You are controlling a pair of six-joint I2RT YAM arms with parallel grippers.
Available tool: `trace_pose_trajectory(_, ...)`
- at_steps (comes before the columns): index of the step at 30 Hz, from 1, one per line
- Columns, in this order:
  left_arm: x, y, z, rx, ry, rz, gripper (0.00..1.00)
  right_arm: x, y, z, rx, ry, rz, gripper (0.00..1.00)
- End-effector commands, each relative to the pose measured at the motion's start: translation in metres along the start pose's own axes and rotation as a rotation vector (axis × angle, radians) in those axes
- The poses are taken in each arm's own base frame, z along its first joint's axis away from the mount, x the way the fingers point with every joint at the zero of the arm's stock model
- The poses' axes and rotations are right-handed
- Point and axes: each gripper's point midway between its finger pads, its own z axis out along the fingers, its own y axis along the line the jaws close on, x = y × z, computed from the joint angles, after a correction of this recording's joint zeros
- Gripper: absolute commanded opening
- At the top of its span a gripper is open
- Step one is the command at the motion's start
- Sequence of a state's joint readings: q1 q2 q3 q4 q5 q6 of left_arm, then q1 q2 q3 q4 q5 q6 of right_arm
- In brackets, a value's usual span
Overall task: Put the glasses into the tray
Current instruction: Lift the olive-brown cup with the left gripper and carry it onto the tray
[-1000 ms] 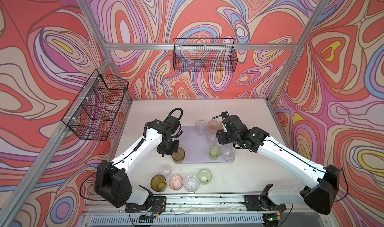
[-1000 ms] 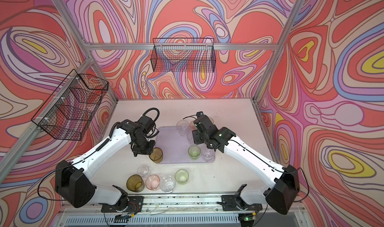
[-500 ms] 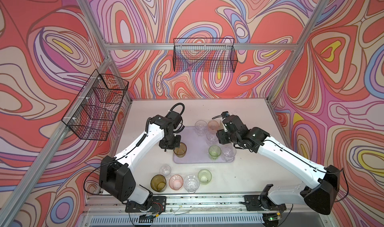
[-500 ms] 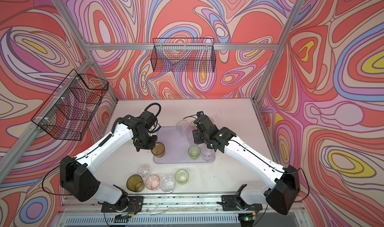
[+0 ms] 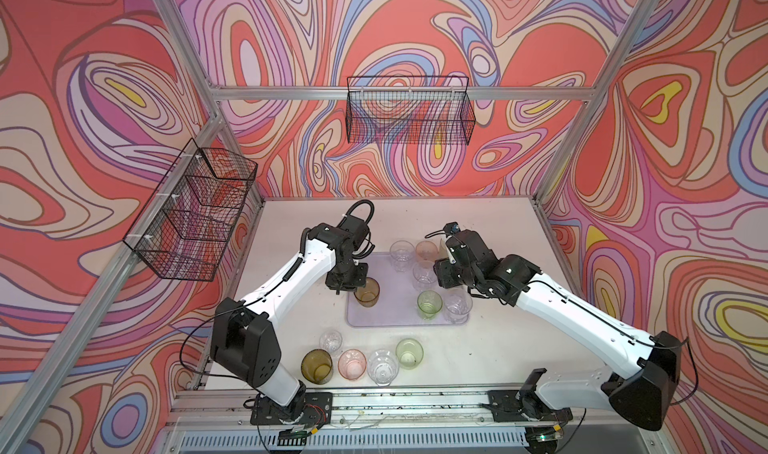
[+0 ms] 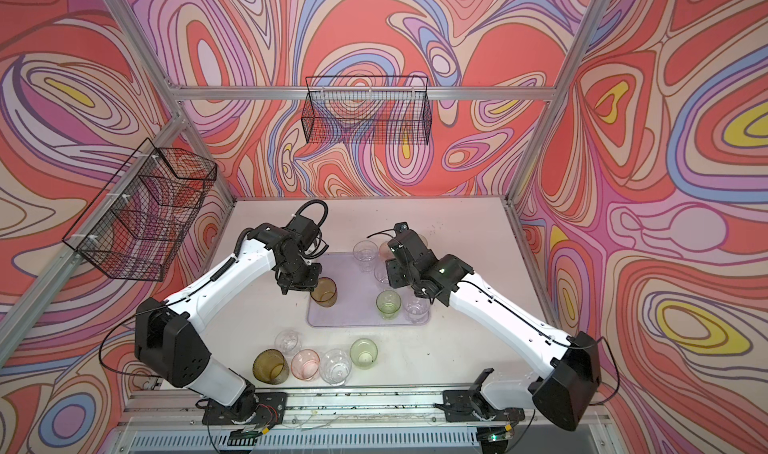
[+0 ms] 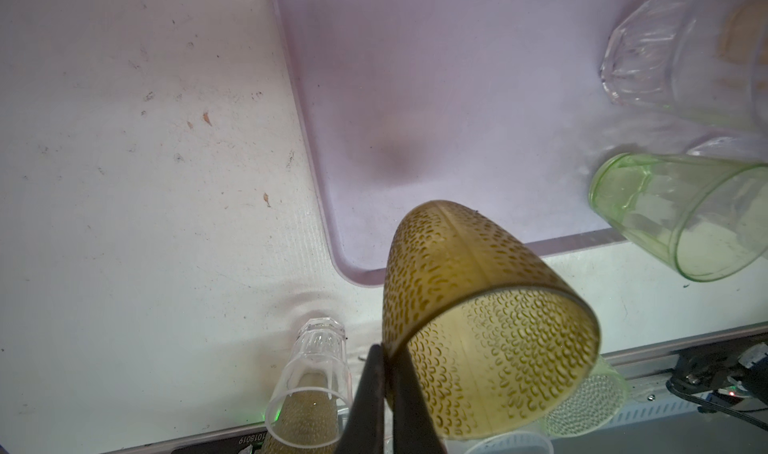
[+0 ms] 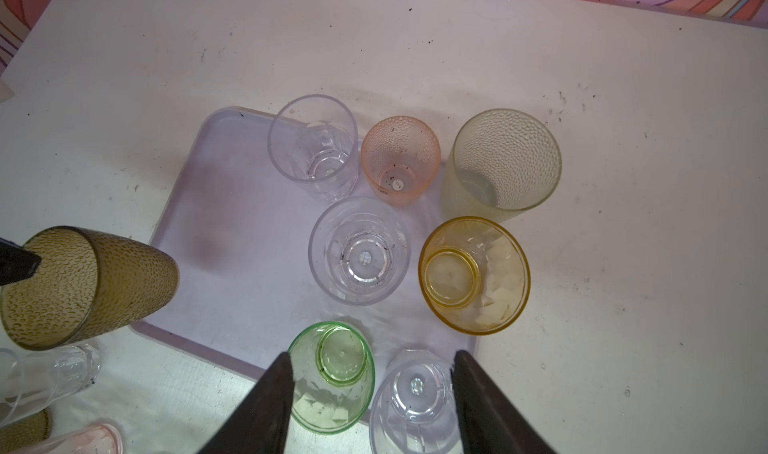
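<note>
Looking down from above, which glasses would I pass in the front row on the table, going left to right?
Left to right: olive glass → pink glass → clear glass → pale green glass. The small clear glass behind overlaps the first two, so it is left out.

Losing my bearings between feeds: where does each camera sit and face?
Both top views: high in front, looking down on table, tray, whole left arm and right arm.
Left wrist: on the left arm, facing down; left gripper pinches the olive-brown glass.
Right wrist: on the right arm, facing down at the tray; open right gripper.
Shared by both wrists: olive-brown glass, green glass.
</note>
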State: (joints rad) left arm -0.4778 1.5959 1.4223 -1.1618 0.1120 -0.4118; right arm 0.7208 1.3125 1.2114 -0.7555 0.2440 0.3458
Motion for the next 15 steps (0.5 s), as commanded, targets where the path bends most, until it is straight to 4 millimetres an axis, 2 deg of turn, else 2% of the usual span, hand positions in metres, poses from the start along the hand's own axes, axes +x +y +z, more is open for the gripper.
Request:
trace_pose_trajectory(1,-0.012,-0.007,-0.003,0.024,-0.017,0.014,0.02,-0.006,-0.004,-0.007,0.007,-0.024,0.015,0.62)
trace_pose_trajectory(15,-0.036,-0.032,0.013,0.046,0.008,0.075,0.0,-0.005,-0.005,-0.009,0.009,-0.024,0.016,0.62)
